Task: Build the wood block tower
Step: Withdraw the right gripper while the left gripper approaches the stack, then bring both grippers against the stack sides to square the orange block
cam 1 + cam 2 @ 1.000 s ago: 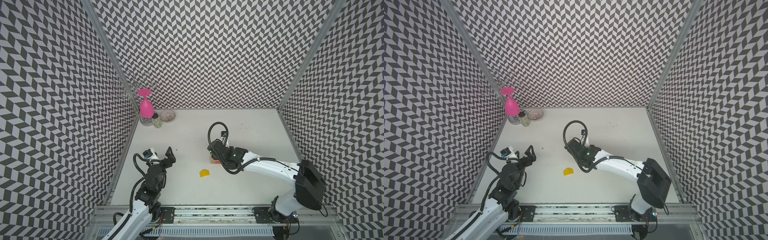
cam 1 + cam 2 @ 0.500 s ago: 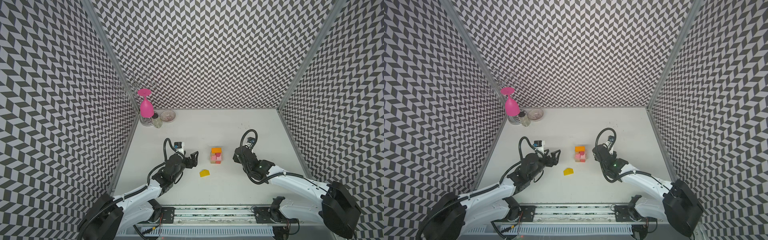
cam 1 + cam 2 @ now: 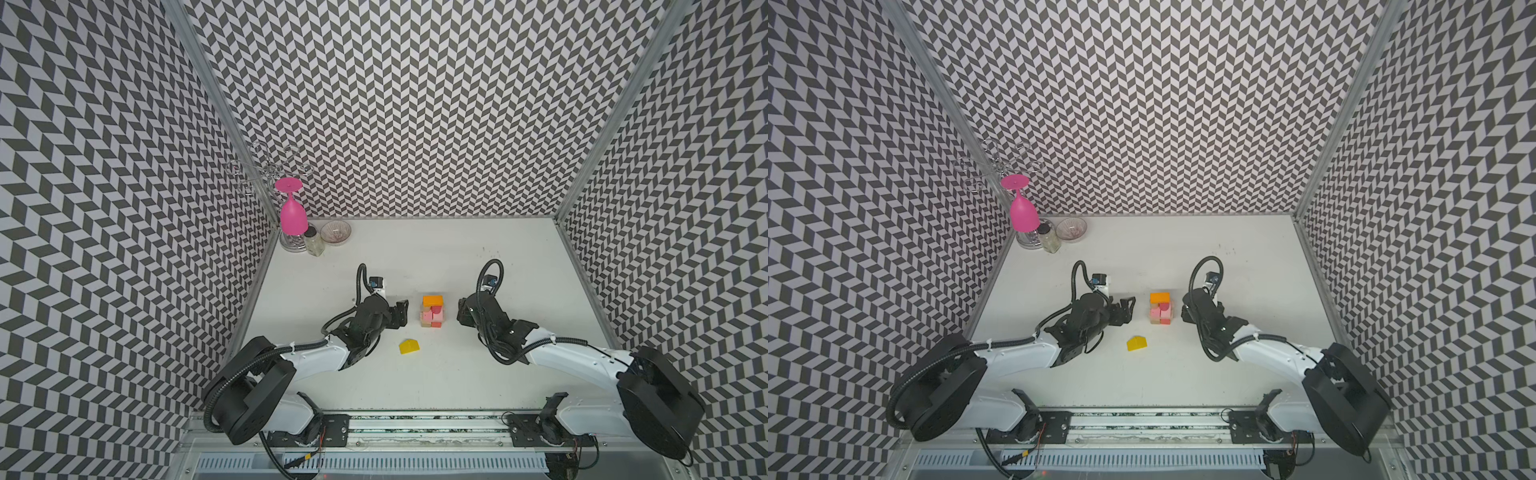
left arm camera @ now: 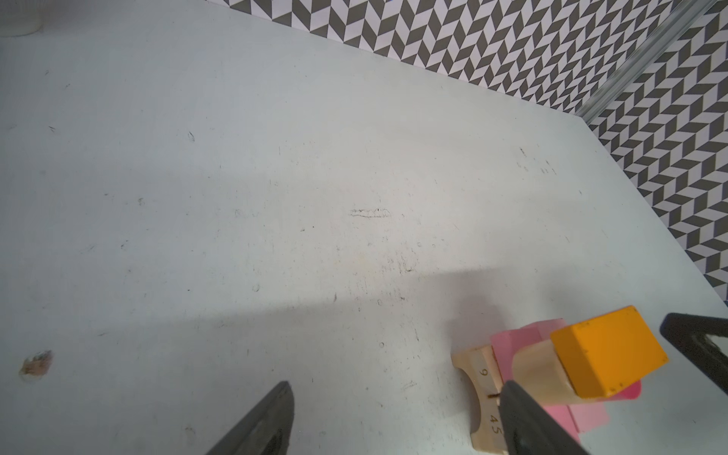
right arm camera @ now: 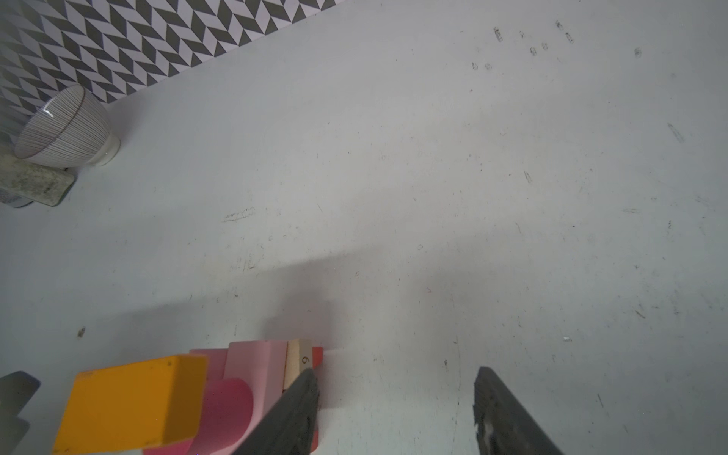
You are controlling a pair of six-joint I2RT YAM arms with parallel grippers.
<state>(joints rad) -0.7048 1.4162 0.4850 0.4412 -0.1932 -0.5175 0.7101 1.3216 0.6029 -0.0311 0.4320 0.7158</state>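
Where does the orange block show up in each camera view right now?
Top view: orange block, mid-table, highest on the tower.
Top view: same place.
Left wrist: large and near.
Right wrist: large and near.
Shared landmark: pink blocks beneath it.

Table (image 3: 457, 382): white matt top, scuffed all over. I note a cluster of dark specks (image 3: 492, 250) toward the far right, and one brownish spot (image 4: 36, 363) in my left wrist view.

On it, mid-table in front of me: the tower (image 3: 432, 312). Tan, pink and red pieces sit on the surface, with an orange block (image 3: 432, 300) on top.

Nearer to me and a little left of the stack, apart from it: yellow house-shaped block (image 3: 409, 346), lying flat.

Far left corner, grouped close: a rack's round base (image 3: 291, 245), a small jar (image 3: 314, 243) just beside it, and a striped bowl (image 3: 336, 231) beside the jar.
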